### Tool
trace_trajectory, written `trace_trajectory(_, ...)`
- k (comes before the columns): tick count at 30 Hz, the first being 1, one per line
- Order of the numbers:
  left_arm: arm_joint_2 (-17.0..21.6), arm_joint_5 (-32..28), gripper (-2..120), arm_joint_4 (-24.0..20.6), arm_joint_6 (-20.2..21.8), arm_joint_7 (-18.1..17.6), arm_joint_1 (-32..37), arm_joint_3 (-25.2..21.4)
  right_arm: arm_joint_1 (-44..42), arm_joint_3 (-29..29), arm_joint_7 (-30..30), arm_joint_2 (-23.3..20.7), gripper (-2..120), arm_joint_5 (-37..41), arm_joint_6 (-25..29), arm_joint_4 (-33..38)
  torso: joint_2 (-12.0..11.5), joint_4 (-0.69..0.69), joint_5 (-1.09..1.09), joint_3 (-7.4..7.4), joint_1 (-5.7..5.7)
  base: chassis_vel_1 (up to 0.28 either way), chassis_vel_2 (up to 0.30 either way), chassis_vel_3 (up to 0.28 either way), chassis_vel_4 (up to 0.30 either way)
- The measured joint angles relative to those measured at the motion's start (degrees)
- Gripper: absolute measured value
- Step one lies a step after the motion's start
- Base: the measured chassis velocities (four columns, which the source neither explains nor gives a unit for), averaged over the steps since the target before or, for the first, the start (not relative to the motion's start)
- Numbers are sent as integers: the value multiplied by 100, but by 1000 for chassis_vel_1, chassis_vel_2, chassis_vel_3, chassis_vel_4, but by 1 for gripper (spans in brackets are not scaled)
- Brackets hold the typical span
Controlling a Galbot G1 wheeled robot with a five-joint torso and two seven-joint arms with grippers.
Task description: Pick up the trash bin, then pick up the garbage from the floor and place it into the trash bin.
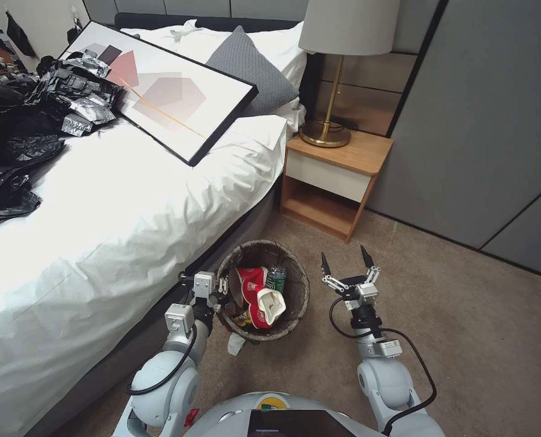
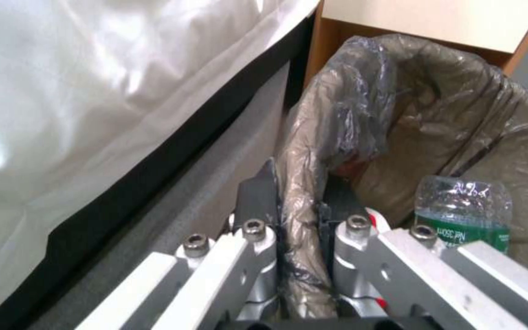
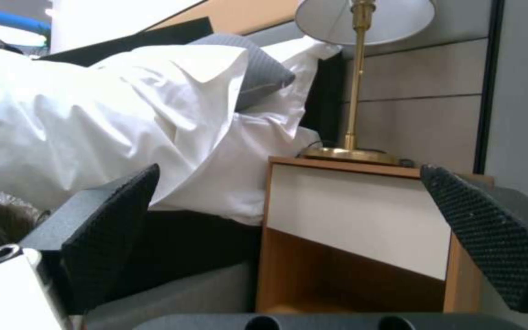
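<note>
Firmly between left gripper [image 2: 294, 201] fingers: trash bin [image 1: 295, 303] rim.

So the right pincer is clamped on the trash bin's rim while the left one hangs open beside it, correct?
Sides are swapped. The left pincer is clamped on the trash bin rim, as the left wrist view shows; the right pincer hangs open beside it.

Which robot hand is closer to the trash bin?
Left. The left gripper is clamped on the trash bin rim nearest the bed; the right gripper hovers open, apart from its other side.
</note>
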Motion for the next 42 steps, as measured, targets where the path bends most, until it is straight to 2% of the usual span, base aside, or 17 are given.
trace_trajectory(26, -6, -48, 6, -3, -8, 28, -1, 6, 102, -11, -5, 1, 100, -6, -31, -15, 0, 0, 0, 0, 0, 0, 0, 0, 0)
trace_trajectory(42, -7, -47, 6, 6, -19, 37, 10, 15, 108, -6, -8, 0, 100, -6, -45, -6, 0, 0, 0, 0, 0, 60, 63, 56, 60)
